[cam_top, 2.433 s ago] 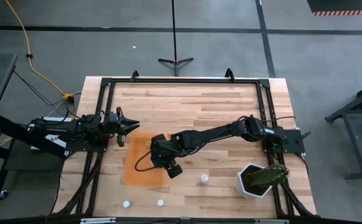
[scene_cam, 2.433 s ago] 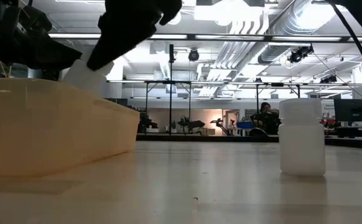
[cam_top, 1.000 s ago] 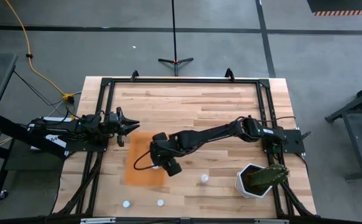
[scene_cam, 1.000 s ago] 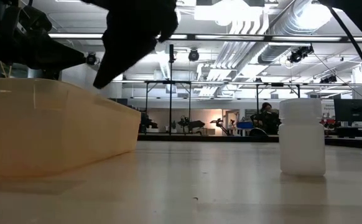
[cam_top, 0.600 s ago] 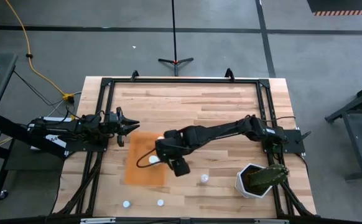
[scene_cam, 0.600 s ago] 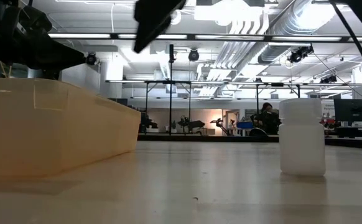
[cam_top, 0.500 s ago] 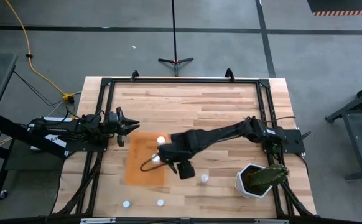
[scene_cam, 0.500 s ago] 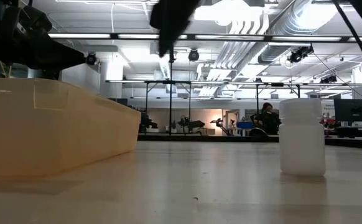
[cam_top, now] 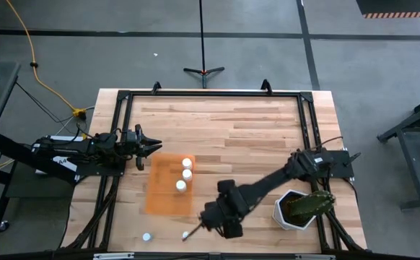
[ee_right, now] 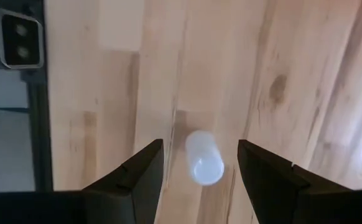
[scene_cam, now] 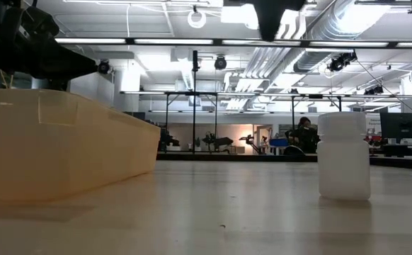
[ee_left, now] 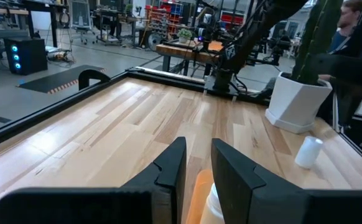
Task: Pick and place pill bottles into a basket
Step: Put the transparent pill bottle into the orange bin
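The right gripper [cam_top: 204, 225] has swung from over the basket [cam_top: 159, 198] to above a front-edge pill bottle [ee_right: 204, 158].

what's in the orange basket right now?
High view: three pill bottles stand upright in the basket, at and. The rest of its floor shows bare orange. The low view shows only its outer wall, so nothing inside is visible there.

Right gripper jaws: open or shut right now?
Open. In the right wrist view the right gripper has its jaws spread either side of a pill bottle standing on the table.
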{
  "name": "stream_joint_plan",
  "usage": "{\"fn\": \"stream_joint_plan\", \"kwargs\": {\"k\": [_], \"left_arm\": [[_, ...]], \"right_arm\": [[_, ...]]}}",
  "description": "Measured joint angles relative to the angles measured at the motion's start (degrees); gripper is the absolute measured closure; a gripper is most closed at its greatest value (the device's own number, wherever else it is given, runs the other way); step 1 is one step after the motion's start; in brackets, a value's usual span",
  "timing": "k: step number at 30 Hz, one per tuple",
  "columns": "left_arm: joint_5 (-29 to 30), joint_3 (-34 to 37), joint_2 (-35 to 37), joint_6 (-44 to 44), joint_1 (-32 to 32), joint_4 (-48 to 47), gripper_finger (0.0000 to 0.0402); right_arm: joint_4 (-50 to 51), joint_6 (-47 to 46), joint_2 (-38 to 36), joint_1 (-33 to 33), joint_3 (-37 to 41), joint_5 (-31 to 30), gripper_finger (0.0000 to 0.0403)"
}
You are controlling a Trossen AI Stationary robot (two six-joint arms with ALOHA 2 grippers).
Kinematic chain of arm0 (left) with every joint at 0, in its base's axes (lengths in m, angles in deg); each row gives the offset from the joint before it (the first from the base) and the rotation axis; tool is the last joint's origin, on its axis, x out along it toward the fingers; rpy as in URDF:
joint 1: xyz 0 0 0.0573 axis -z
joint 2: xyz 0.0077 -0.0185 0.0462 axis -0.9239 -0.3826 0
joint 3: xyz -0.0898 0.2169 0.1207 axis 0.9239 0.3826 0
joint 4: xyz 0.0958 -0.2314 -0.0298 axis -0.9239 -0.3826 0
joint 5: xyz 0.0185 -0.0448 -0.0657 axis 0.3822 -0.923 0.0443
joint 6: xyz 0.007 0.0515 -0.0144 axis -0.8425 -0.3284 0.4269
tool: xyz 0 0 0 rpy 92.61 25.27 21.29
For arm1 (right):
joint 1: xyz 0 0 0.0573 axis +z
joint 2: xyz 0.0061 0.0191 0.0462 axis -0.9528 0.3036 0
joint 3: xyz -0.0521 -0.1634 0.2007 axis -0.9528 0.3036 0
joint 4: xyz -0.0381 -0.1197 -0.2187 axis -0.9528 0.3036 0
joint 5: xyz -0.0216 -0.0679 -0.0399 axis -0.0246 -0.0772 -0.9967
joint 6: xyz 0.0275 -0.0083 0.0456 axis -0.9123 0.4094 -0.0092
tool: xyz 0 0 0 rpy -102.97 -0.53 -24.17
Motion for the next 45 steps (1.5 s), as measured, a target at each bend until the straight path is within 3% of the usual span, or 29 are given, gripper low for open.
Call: {"fn": "stream_joint_plan", "kwargs": {"k": [8,20,35,45], "left_arm": [[0.0,0.0,0.0,0.0,0.0,0.0,0.0291],[0.0,0.0,0.0,0.0,0.0,0.0,0.0291],[0.2,0.0,0.0,0.0,0.0,0.1,0.0291],[0.2,0.0,0.0,0.0,0.0,0.1,0.0291]], "right_arm": [[0.2,-2.2,0.3,0.7,7.2,-1.0,0.0208],[-3.3,-2.0,0.5,-3.3,17.9,9.2,0.0208],[-4.0,0.0,0.3,-3.5,18.6,11.7,0.0211],[-2.7,1.4,0.3,-3.5,18.6,14.4,0.0274]]}}
